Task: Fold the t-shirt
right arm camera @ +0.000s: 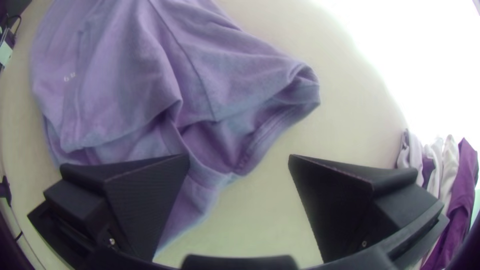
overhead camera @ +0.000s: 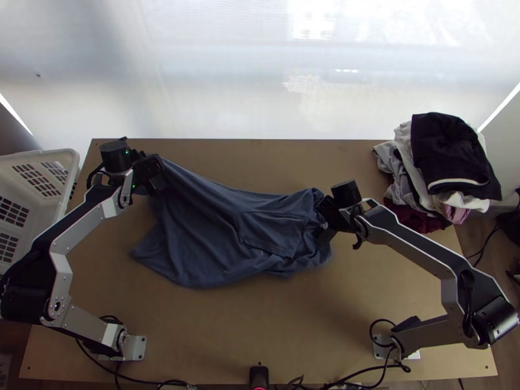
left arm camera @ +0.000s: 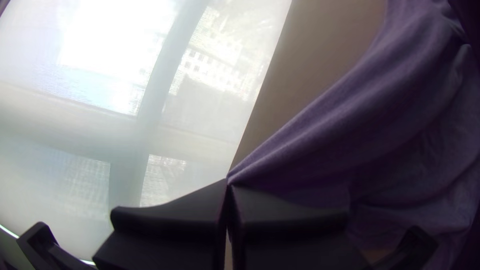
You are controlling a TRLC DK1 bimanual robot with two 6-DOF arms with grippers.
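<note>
“T-shirt (overhead camera: 201,227): where is it seen?”

“It is spread in rumpled folds over the middle of the wooden table (overhead camera: 260,325), one end pinched by the left gripper (overhead camera: 158,174).”

“And the right gripper (overhead camera: 323,222)?”

“Its fingers are parted widely near the opposite end.”

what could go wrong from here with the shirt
The left gripper pinches only a small tip of the t-shirt, so it might slip out. The right gripper is open beside bunched layers; closing there could catch several at once and fold creases in.
</note>
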